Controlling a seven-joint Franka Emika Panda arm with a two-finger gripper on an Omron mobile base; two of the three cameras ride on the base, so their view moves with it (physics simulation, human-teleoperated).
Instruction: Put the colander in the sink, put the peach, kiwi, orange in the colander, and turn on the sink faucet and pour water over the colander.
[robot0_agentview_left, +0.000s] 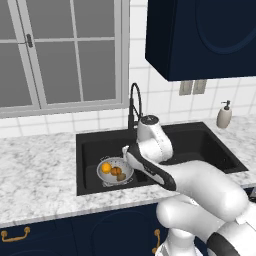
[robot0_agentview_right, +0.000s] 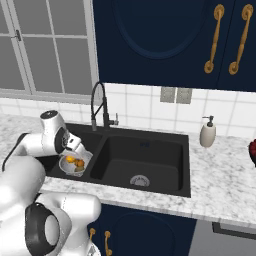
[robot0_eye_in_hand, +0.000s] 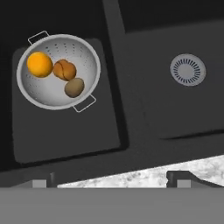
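A white colander (robot0_eye_in_hand: 47, 94) sits in the small left basin of the black sink (robot0_agentview_left: 200, 145). It holds an orange (robot0_eye_in_hand: 40, 64), a peach (robot0_eye_in_hand: 64, 69) and a brown kiwi (robot0_eye_in_hand: 74, 87). The left base view shows the same colander (robot0_agentview_left: 111, 179) with the orange (robot0_agentview_left: 106, 168) in it, just left of my wrist. My gripper (robot0_eye_in_hand: 111, 180) hangs open and empty above the sink, looking straight down, with its fingertips (robot0_eye_in_hand: 178, 176) over the front counter edge. The black faucet (robot0_agentview_left: 135, 102) arches over the divider; no water shows.
The large right basin has a round drain (robot0_eye_in_hand: 187, 69). A soap dispenser (robot0_agentview_left: 224, 115) stands on the marble counter (robot0_agentview_left: 40, 170) at the back right. A red object (robot0_agentview_right: 253, 151) lies at the far right counter edge. A window is behind, dark cabinets above.
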